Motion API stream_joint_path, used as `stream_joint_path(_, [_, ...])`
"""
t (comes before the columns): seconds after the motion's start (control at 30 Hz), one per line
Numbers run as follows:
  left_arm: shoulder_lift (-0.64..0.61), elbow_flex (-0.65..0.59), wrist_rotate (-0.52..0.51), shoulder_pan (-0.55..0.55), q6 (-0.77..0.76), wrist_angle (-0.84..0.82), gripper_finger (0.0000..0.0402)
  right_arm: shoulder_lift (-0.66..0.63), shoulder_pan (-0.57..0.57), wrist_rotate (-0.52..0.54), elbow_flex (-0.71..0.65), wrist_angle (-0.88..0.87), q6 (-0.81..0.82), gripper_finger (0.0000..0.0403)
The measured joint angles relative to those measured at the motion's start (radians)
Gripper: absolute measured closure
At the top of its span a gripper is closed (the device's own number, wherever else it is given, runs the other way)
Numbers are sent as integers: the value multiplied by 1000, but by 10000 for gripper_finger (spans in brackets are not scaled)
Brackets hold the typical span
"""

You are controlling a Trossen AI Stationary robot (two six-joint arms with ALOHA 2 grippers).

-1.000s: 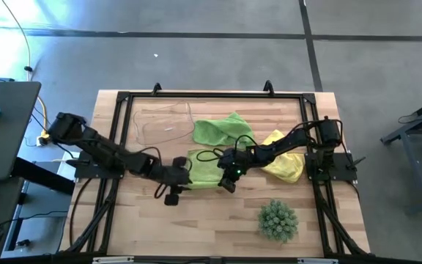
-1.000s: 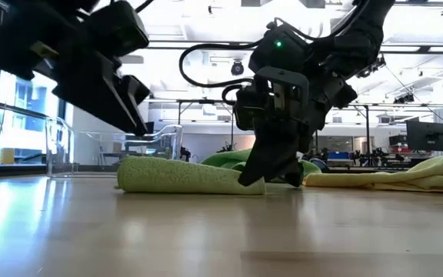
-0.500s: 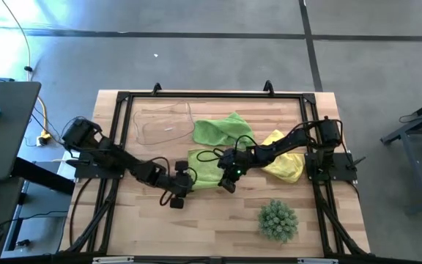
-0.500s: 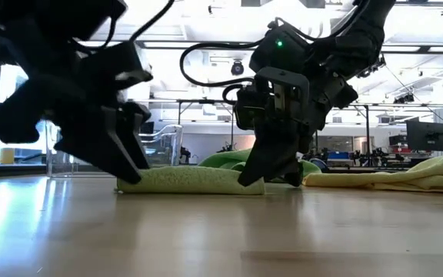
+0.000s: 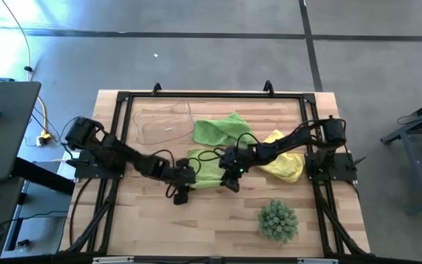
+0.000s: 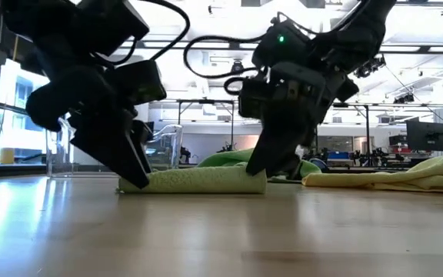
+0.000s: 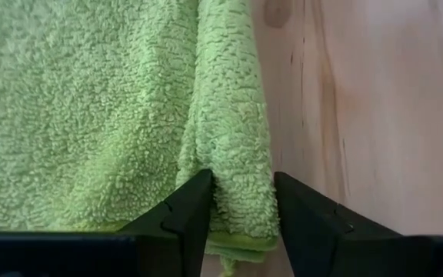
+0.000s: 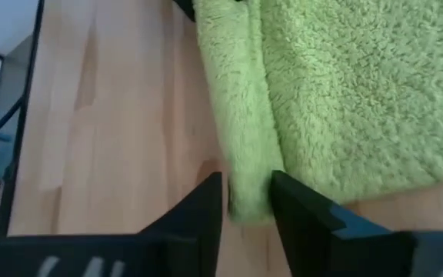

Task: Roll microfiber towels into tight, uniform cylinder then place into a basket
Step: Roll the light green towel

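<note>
Wooden surface [image 5: 218,213]: left claw [image 7: 241,201] and right claw [image 8: 246,201], both part-open, each straddle one end of the lime towel's rolled edge [image 6: 198,181], not visibly clamped.

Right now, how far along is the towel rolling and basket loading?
Early. Done: only the near edge of one green towel is rolled. In hand: the left gripper and right gripper each straddle an end of that roll, jaws around it, on the table. Left: finishing this roll, then the second green towel and the yellow towel, both loose. The basket holds nothing.
</note>
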Motion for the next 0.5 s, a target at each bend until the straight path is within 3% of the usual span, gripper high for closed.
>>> stream_joint_path(0.17, [0,0,30,31,-63,-2,271,-82,24,49,0,-133,-96,282])
stream_joint_path(0.37, [0,0,59,54,-81,1,271,-87,168,334,1,-73,-483,281])
stream_joint_path(0.5, [-1,-2,63,56,-82,7,271,-68,213,424,2,18,-580,281])
